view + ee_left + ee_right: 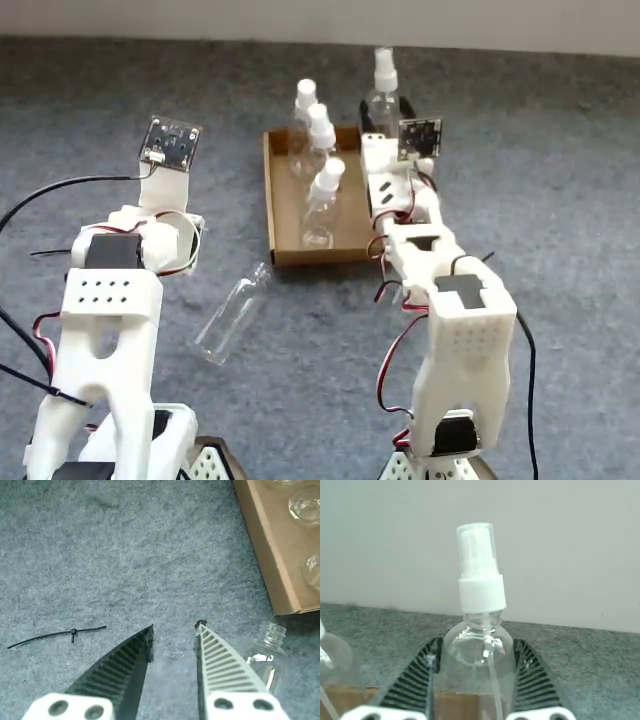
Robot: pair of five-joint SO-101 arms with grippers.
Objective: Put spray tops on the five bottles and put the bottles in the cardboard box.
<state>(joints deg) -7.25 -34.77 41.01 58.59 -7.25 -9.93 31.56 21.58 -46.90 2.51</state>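
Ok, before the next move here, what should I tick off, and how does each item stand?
1. Grip: right end effector clamps the held bottle on both sides, ok.
2. Top: its spray top sits straight, ok.
3. Room: cardboard box holds three topped bottles with bare floor beside them, ok.
4. Alignment: held bottle over the box, cannot tell.
5. Last one: uncapped bottle lies open-necked on the carpet, not ok.
6. Other arm: left end effector open beside it, ok.
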